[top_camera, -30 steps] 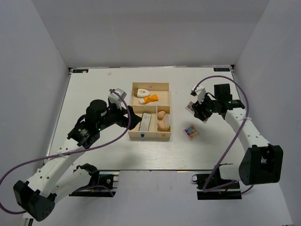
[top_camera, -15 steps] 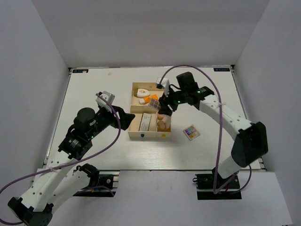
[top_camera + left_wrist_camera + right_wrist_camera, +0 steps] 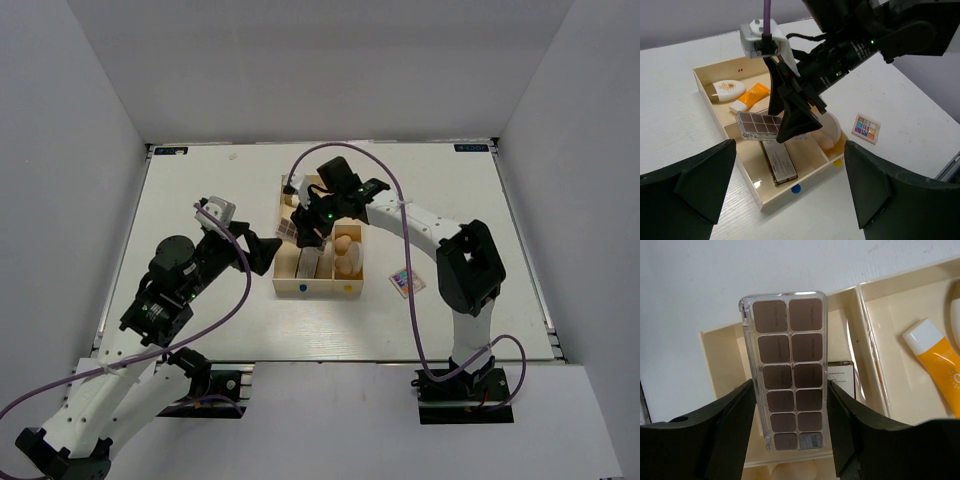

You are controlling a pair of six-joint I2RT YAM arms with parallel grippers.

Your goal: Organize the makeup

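Change: within the last second the right arm (image 3: 420, 222) has swung from the right side of the worktop (image 3: 200, 190) to a position over the box (image 3: 320, 290).

- The right jaws are clamped on the long edges of the brown palette (image 3: 790, 375).
- It hangs above the near-left compartment, not set down, over the dark palette (image 3: 778, 162) lying there.
- The left jaws stand wide open and hold nothing. They have drawn back to the left of the box.
- The multicoloured palette (image 3: 405, 281) is unmoved on the worktop, right of the box.

Reading: the carry is done and placing is in hand. We judge that lowering and release remain, which would leave one palette outside the box.

Risk: the held palette may land askew on the one beneath it or on the divider.
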